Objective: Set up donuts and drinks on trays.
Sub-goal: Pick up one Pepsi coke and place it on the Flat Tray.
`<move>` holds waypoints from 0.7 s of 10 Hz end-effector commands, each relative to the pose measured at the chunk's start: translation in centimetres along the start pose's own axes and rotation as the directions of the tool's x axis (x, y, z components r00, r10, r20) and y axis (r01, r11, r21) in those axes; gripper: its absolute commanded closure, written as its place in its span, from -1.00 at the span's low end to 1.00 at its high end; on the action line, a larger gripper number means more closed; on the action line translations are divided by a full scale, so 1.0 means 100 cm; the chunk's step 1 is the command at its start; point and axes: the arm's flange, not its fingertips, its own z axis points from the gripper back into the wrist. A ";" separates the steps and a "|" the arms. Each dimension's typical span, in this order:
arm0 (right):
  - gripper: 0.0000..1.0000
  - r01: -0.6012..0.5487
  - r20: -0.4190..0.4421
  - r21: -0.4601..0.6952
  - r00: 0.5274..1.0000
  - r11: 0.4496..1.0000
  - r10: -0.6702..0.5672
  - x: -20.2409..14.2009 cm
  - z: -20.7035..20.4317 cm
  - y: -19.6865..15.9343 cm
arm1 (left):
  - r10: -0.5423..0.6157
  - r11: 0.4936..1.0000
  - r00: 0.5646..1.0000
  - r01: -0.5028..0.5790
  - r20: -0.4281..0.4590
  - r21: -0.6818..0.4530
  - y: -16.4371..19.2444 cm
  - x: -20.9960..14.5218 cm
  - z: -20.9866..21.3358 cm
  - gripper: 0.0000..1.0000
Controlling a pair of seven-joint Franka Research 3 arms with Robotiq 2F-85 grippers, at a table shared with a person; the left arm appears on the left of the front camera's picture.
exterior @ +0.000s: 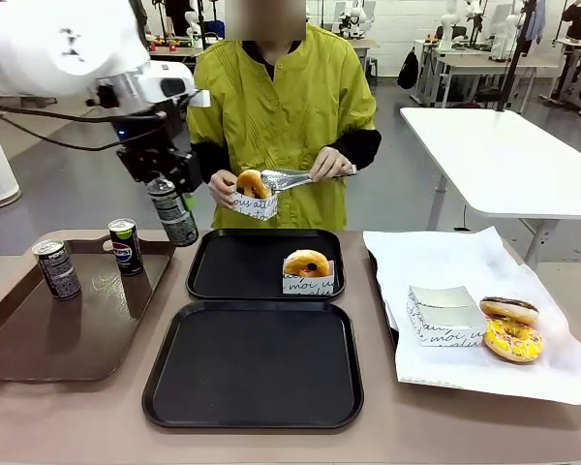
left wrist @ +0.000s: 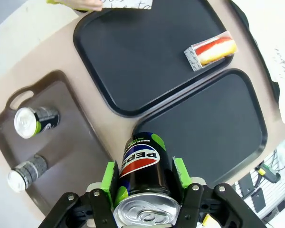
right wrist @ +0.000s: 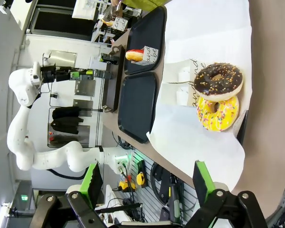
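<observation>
On the white paper sheet [exterior: 445, 257] a chocolate donut [exterior: 508, 310] and a yellow sprinkled donut [exterior: 512, 341] are laid. A boxed glazed donut [exterior: 307, 263] is set on the far black tray [exterior: 232, 266], behind the near black tray [exterior: 252, 368]. A Pepsi can [left wrist: 141, 164] is clamped in the left gripper [left wrist: 145, 175], held aloft near the brown tray [exterior: 39, 339]. The right gripper [right wrist: 147, 178] is seen with jaws apart.

The left arm [exterior: 58, 44] was smooth white, rounded in its casing, with a thin black cable [exterior: 68, 141] looping under it. The left claw [left wrist: 145, 176] was black, with bright green pads [left wrist: 108, 176] and silver screws [left wrist: 194, 187] at its linkage joints (the right claw [right wrist: 147, 178] matched it, green on black). The person wore a loose yellow-green jacket [exterior: 281, 97] over dark sleeves [exterior: 360, 145] that showed at the wrists.
</observation>
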 end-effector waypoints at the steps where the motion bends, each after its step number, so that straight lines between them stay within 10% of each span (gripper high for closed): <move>1: -1.00 -0.004 0.014 0.017 1.000 1.000 0.004 0.000 -0.002 0.001 | 0.026 0.999 0.999 -0.024 -0.038 0.047 -0.003 0.034 -0.008 -0.15; 4: -1.00 -0.004 0.014 0.017 1.000 1.000 0.004 0.000 -0.002 0.001 | 0.034 0.998 0.996 -0.029 -0.081 0.059 0.003 0.068 -0.053 -0.15; 7: -1.00 -0.004 0.014 0.017 1.000 1.000 0.004 0.000 -0.002 0.001 | -0.130 0.987 0.977 0.143 -0.168 0.068 -0.008 -0.029 0.044 -0.15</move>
